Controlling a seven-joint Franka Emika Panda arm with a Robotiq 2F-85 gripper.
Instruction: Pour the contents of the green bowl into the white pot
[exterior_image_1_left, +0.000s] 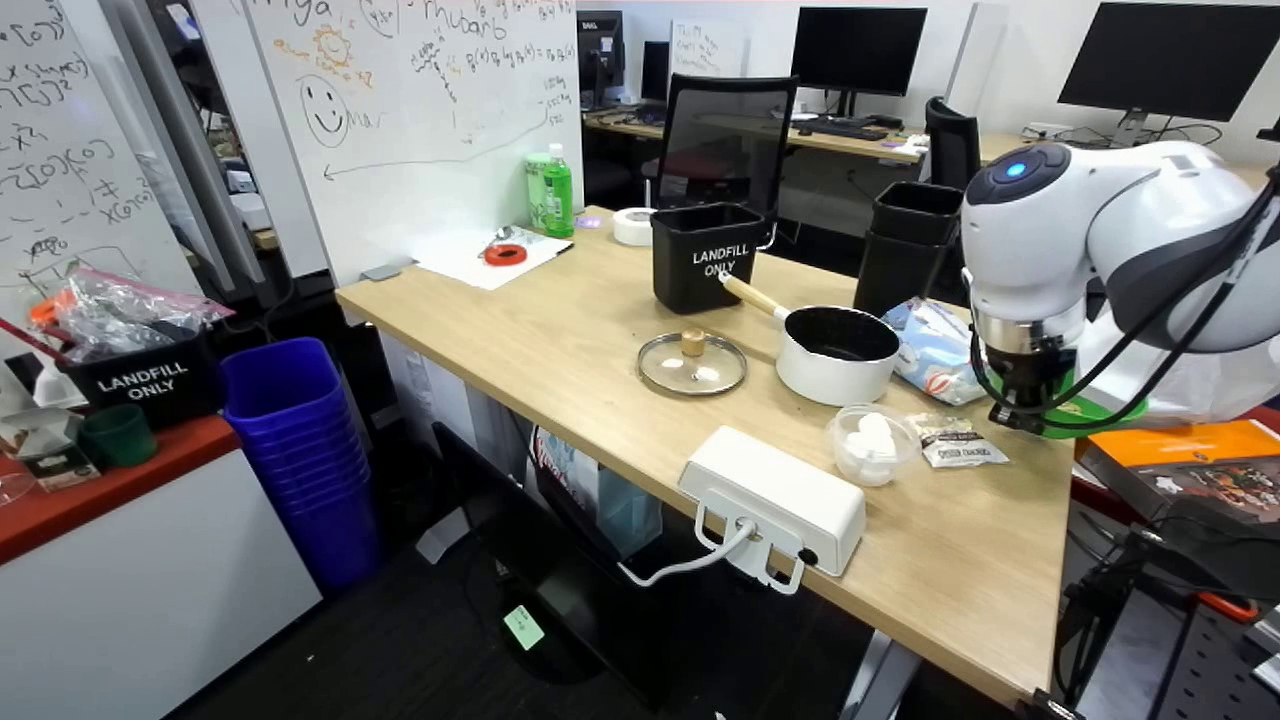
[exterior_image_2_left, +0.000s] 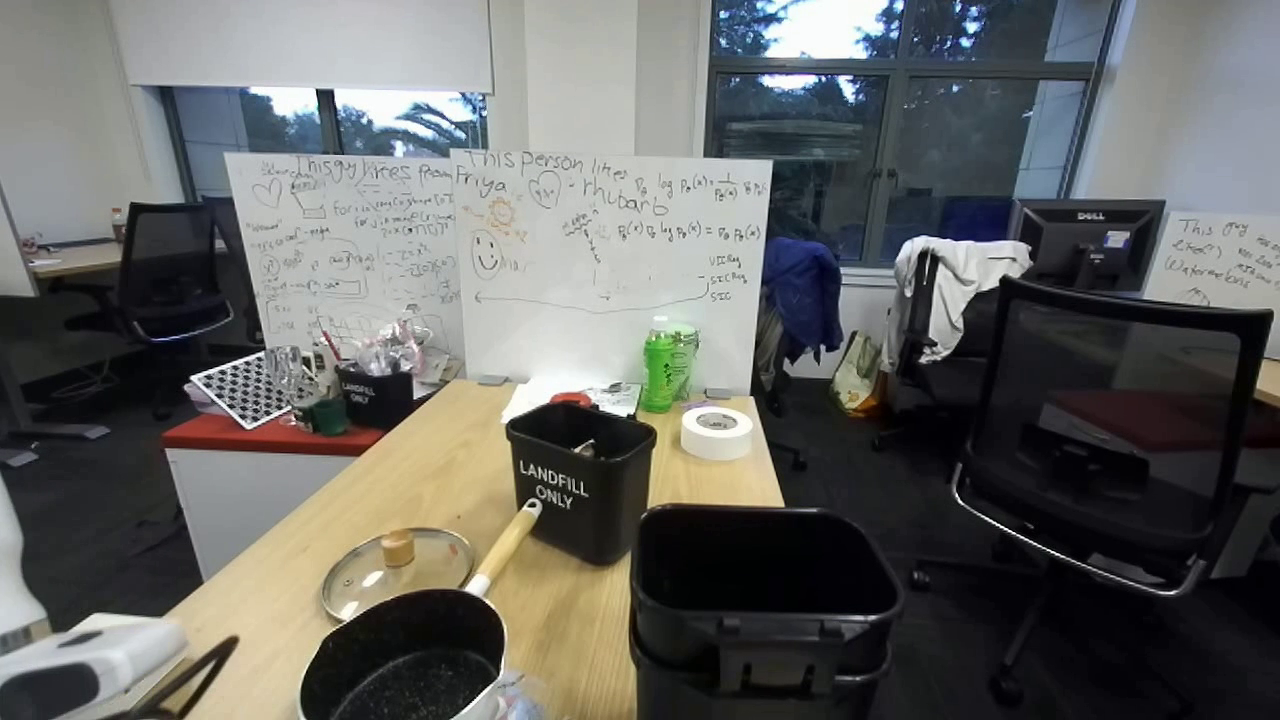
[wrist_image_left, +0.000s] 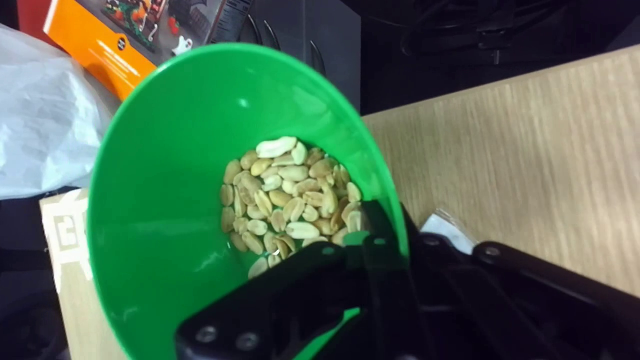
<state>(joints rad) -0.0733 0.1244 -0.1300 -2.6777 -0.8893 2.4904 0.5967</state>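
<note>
The green bowl (wrist_image_left: 165, 165) fills much of the wrist view and holds many peeled peanuts (wrist_image_left: 290, 200). My gripper (wrist_image_left: 392, 215) is shut on its rim, one finger inside and one outside. In an exterior view the bowl (exterior_image_1_left: 1085, 412) shows partly behind my gripper (exterior_image_1_left: 1028, 395) at the table's right end; I cannot tell whether it touches the table. The white pot (exterior_image_1_left: 832, 376) stands upright on the table, left of the gripper there. In an exterior view the pot's dark speckled interior (exterior_image_2_left: 410, 675) shows no contents. The bowl is out of view there.
A glass lid (exterior_image_1_left: 690, 368) lies beside the pot. A landfill bin (exterior_image_1_left: 705, 262) stands by the pot's handle (exterior_image_1_left: 752, 296), with taller black bins (exterior_image_1_left: 905, 245) behind. A clear container (exterior_image_1_left: 872, 450), a crackers packet (exterior_image_1_left: 957, 442), a blue bag (exterior_image_1_left: 932, 352) and a power strip (exterior_image_1_left: 770, 490) lie nearby.
</note>
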